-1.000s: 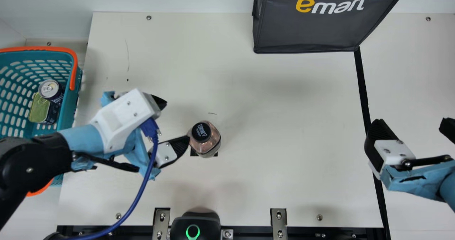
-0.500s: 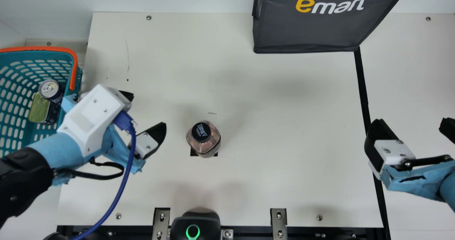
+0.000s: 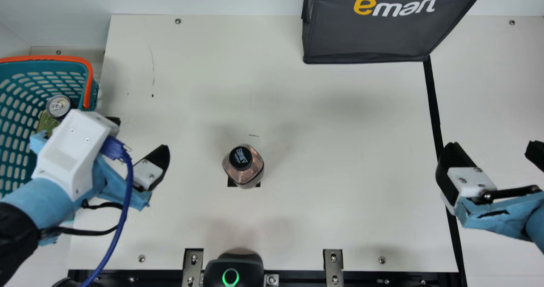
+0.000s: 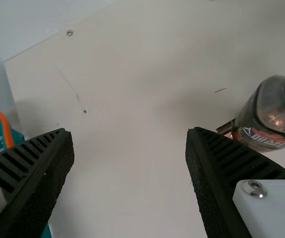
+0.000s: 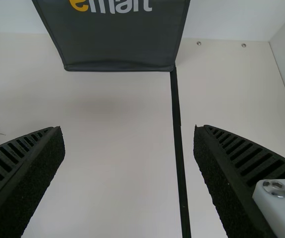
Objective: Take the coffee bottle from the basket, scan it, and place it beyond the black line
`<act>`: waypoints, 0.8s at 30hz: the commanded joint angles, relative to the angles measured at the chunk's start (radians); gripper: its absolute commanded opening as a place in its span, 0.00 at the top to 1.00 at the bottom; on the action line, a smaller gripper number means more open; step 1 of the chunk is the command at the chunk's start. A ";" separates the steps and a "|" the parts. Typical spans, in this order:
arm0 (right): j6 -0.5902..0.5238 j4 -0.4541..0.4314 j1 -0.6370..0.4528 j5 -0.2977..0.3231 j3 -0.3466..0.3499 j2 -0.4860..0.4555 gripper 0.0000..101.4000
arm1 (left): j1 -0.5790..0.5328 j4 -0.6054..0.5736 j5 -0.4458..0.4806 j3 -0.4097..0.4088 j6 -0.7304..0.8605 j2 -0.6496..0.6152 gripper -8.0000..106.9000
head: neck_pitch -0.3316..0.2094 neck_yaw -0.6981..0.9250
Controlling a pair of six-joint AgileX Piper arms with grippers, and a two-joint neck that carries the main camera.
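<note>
Coffee bottle (image 3: 246, 173) stands right of the left end effector (image 3: 139, 134), apart.

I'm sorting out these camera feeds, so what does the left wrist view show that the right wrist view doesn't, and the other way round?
Left wrist view: the coffee bottle and part of the teal basket with its orange handle. Right wrist view: the dark bag and the black line. Shared: the cream table, the pale wall, and an open claw, the left claw or right claw respectively.
</note>
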 commanded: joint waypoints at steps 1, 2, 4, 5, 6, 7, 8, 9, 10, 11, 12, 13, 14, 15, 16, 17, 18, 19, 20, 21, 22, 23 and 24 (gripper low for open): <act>0.000 0.000 0.000 0.000 0.000 0.000 0.10 | -0.006 0.039 0.009 0.002 -0.064 -0.008 0.15 | -0.017 0.000; 0.000 0.000 0.000 0.000 0.000 0.000 0.10 | -0.011 0.053 0.015 0.002 -0.083 -0.012 0.15 | -0.017 0.000; 0.000 0.000 0.000 0.000 0.000 0.000 0.10 | -0.022 0.076 0.025 0.003 -0.117 -0.020 0.15 | -0.017 0.000; 0.000 0.000 0.000 0.000 0.000 0.000 0.10 | -0.028 0.088 0.030 0.004 -0.134 -0.023 0.15 | -0.017 0.000; 0.000 0.000 0.000 0.000 0.000 0.000 0.10 | -0.035 0.097 0.035 0.004 -0.149 -0.026 0.15 | -0.017 0.000; 0.000 0.000 0.000 0.000 0.000 0.000 0.10 | -0.041 0.105 0.040 0.004 -0.163 -0.029 0.15 | -0.017 0.000; 0.000 0.000 0.000 0.000 0.000 0.000 0.10 | -0.049 0.113 0.045 0.004 -0.179 -0.031 0.15 | -0.017 0.000; 0.000 0.000 0.000 0.000 0.000 0.000 0.10 | -0.057 0.119 0.050 0.004 -0.192 -0.033 0.15 | -0.017 0.000; 0.000 0.000 0.000 0.000 0.000 0.000 0.10 | -0.065 0.125 0.054 0.003 -0.205 -0.034 0.15 | -0.017 0.000; 0.000 0.000 0.000 0.000 0.000 0.000 0.10 | -0.074 0.131 0.059 0.002 -0.219 -0.035 0.15 | -0.017 0.000; 0.000 0.000 0.000 0.000 0.000 0.000 0.10 | -0.083 0.135 0.064 0.001 -0.232 -0.036 0.15 | -0.017 0.000; 0.000 0.000 0.000 0.000 0.000 0.000 0.10 | -0.092 0.139 0.068 -0.001 -0.245 -0.036 0.15 | -0.017 0.000; 0.000 0.000 0.000 0.000 0.000 0.000 0.10 | -0.102 0.144 0.074 -0.003 -0.259 -0.035 0.15 | -0.017 0.000; 0.000 0.000 0.000 0.000 0.000 0.000 0.10 | -0.112 0.146 0.078 -0.006 -0.273 -0.033 0.15 | -0.017 0.000; 0.000 0.000 0.000 0.000 0.000 0.000 0.10 | -0.121 0.148 0.083 -0.009 -0.285 -0.031 0.15 | -0.017 0.000; 0.000 0.000 0.000 0.000 0.000 0.000 0.10 | -0.133 0.152 0.087 -0.013 -0.301 -0.028 0.15 | -0.017 0.000; 0.000 0.000 0.000 0.000 0.000 0.000 0.10 | -0.143 0.155 0.091 -0.017 -0.315 -0.024 0.15 | -0.017 0.000; 0.000 0.000 0.000 0.000 0.000 0.000 0.10 | -0.153 0.157 0.095 -0.022 -0.330 -0.020 0.15 | -0.017 0.000; 0.000 0.000 0.000 0.000 0.000 0.000 0.10 | -0.166 0.162 0.099 -0.027 -0.347 -0.015 0.15 | -0.017 0.000; 0.000 0.000 0.000 0.000 0.000 0.000 0.10 | -0.178 0.167 0.102 -0.032 -0.364 -0.010 0.15 | -0.017 0.000; 0.000 0.000 0.000 0.000 0.000 0.000 0.10 | -0.190 0.172 0.106 -0.037 -0.381 -0.004 0.15 | -0.017 0.000; 0.000 0.000 0.000 0.000 0.000 0.000 0.10 | -0.204 0.179 0.109 -0.043 -0.400 0.002 0.15 | -0.017 0.000; 0.000 0.000 0.000 0.000 0.000 0.000 0.10 | -0.219 0.186 0.112 -0.048 -0.419 0.009 0.15 | -0.017 0.000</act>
